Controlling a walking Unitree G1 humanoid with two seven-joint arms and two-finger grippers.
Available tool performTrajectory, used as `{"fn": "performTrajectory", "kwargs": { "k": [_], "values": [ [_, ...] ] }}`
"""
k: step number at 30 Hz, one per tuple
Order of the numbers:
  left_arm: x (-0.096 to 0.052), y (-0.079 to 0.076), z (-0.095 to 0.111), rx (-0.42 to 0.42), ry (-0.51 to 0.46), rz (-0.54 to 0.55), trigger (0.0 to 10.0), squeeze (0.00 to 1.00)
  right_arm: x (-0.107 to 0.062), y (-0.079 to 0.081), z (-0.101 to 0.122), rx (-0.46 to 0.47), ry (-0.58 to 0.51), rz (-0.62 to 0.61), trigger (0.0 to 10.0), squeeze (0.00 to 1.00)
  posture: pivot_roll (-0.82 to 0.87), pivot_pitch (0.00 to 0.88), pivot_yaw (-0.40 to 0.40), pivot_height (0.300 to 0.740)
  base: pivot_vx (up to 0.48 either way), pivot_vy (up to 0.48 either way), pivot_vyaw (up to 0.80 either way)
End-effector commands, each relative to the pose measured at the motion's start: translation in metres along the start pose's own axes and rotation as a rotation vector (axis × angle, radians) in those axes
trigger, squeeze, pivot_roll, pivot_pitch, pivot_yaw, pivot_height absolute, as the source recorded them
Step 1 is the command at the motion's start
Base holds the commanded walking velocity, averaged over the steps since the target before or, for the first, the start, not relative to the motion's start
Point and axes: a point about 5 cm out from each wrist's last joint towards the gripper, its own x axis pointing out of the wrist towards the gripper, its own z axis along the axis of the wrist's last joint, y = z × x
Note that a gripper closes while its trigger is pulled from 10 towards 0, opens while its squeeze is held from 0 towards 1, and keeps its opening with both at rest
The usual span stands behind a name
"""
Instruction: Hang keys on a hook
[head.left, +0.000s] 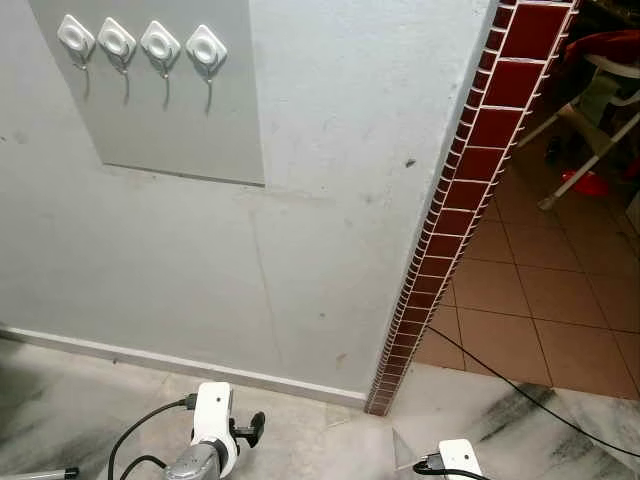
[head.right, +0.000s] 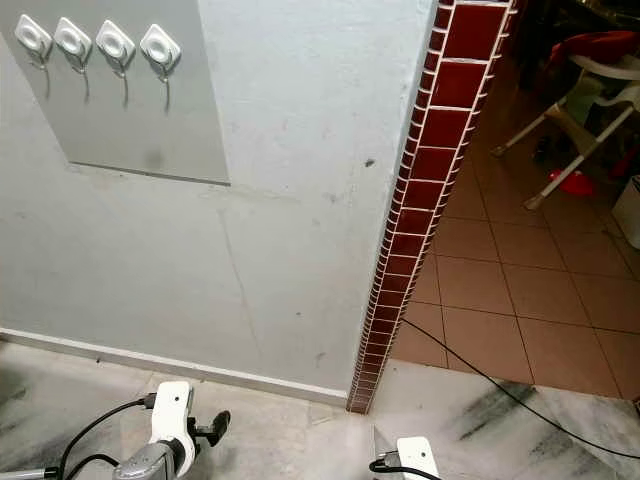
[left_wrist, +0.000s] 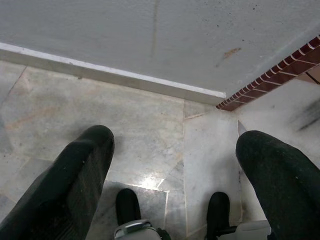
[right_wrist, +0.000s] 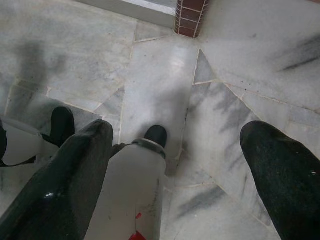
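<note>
- Where the pale grey painted wall (head.left: 330, 200) carries a smooth grey rectangular panel (head.left: 200, 110), four white diamond-shaped adhesive hooks (head.left: 140, 42) sit in a row along the panel's upper part, each with a thin metal prong hanging below; nothing hangs on any of them.
- No keys can be made out anywhere, so their place cannot be told.
- To the right of the panel, the wall ends at a corner edged with a column of dark red glazed tiles (head.left: 470, 170), which runs down to the grey-veined marble floor (head.left: 90, 390).
- Beyond that red column lies a terracotta tiled floor (head.left: 540, 290), with a thin black cable (head.left: 520, 390) trailing across it and a red and white chair (head.left: 600, 80) cut off at the frame edge.
- Far below the panel, the left gripper (left_wrist: 175, 165) hangs over the marble, its two black fingers (left_wrist: 75, 180) spread wide with nothing between them.
- Also low over the marble, the right gripper (right_wrist: 175, 170) has its fingers (right_wrist: 75, 175) parted and empty.
- Both silver arms are cut off at the bottom edge of the head views; the left arm's white wrist housing (head.left: 212, 415) shows plainly, the right arm's (head.left: 458, 458) only in part.
</note>
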Motion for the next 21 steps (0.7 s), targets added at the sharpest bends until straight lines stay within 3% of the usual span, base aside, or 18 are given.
{"fn": "performTrajectory", "kwargs": {
  "k": [1, 21],
  "values": [
    [-0.0067, -0.003, -0.0216, 0.259, 0.128, -0.147, 10.0, 0.0, 0.0069, 0.0121, 0.0227, -0.282, -0.004, 0.064, 10.0, 0.0, -0.04, 0.0, -0.015, 0.74, 0.0, 0.0, 0.0],
    [-0.0087, 0.0, -0.025, 0.246, 0.135, -0.144, 10.0, 0.0, 0.0051, 0.0139, 0.014, -0.293, -0.004, 0.065, 10.0, 0.0, -0.05, 0.0, -0.012, 0.74, 0.0, 0.0, 0.0]
  ]
}}
